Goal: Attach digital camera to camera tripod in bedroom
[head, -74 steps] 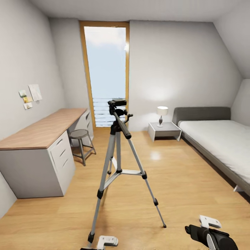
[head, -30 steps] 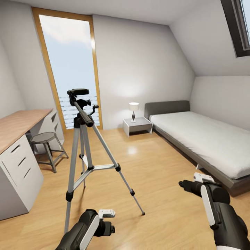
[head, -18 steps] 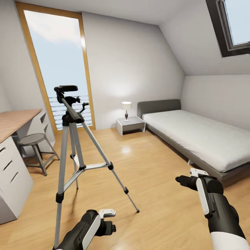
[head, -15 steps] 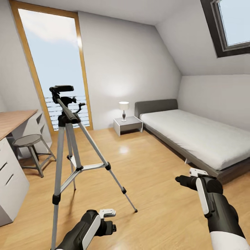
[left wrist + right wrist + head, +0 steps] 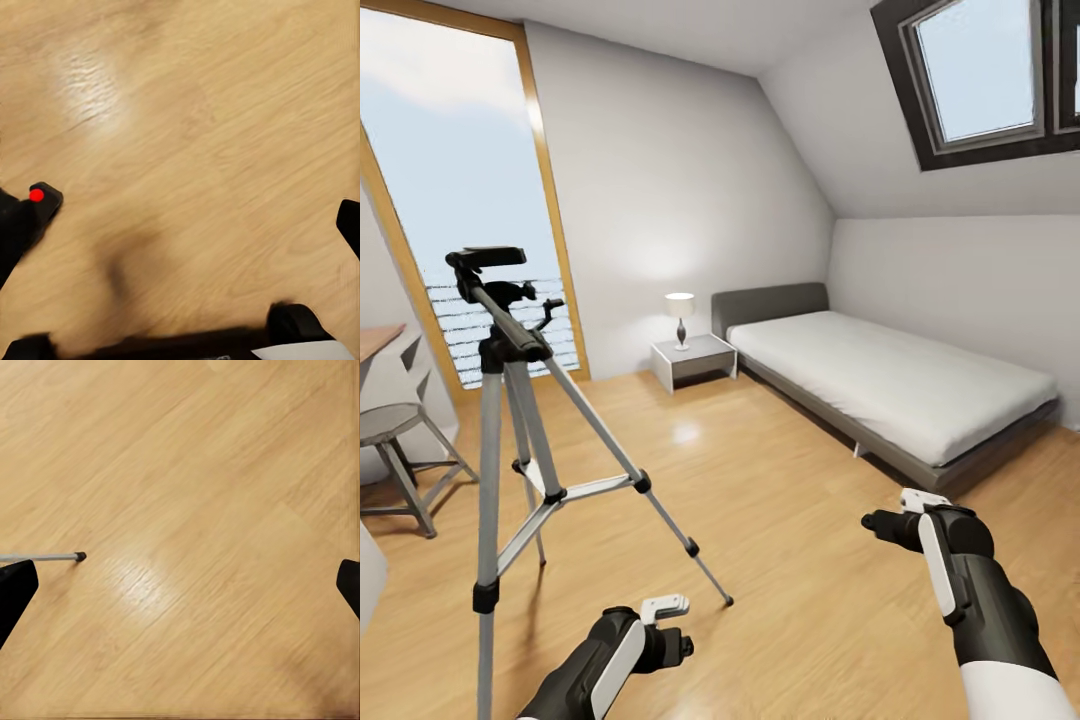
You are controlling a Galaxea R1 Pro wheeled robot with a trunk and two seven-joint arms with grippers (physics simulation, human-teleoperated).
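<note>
Tripod (image 5: 510, 420): I see it standing on the floor (image 5: 780, 470), just beyond my left pincer (image 5: 670, 625).
Both pincers: apart, gripping nothing; right pincer (image 5: 890, 522).

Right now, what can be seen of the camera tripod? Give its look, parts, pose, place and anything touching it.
The camera tripod stands upright on the light wood floor at the head view's left, before the tall window. Three silver-grey, metal-looking legs are splayed, with black joints and feet and a centre brace. Its black head carries a flat top plate and a long black pan handle angled down toward the viewer. Nothing sits on the plate, and neither gripper touches it. In the right wrist view, one leg tip rests on the floor.
</note>
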